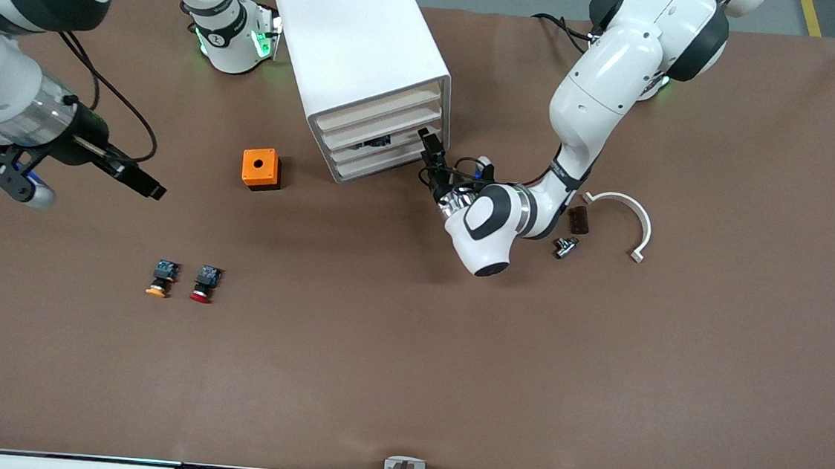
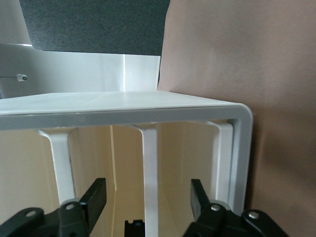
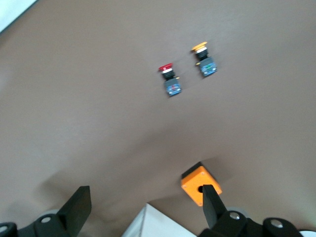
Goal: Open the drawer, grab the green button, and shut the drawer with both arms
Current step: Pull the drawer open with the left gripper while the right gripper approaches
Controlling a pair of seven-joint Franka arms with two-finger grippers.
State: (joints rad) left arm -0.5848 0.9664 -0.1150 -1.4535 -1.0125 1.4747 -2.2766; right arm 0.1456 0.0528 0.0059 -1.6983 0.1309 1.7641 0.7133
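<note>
The white cabinet (image 1: 362, 44) stands at the table's back, its four cream slat fronts facing the front camera. My left gripper (image 1: 434, 165) is at those fronts, at the end toward the left arm's side. In the left wrist view the left gripper (image 2: 148, 186) is open, and one white drawer (image 2: 149, 158) edge runs between its fingers with a gap on each side. A dark thing (image 1: 378, 142) shows in a slit between slats. No green-capped button is in view. My right gripper (image 1: 140, 181) hangs open and empty over the table at the right arm's end.
An orange box (image 1: 261, 168) with a round hole sits beside the cabinet. Nearer the front camera lie an orange-capped button (image 1: 161, 278) and a red-capped button (image 1: 205, 283). By the left arm lie a white curved bracket (image 1: 625, 206), a brown piece (image 1: 577, 219) and a small metal part (image 1: 565, 246).
</note>
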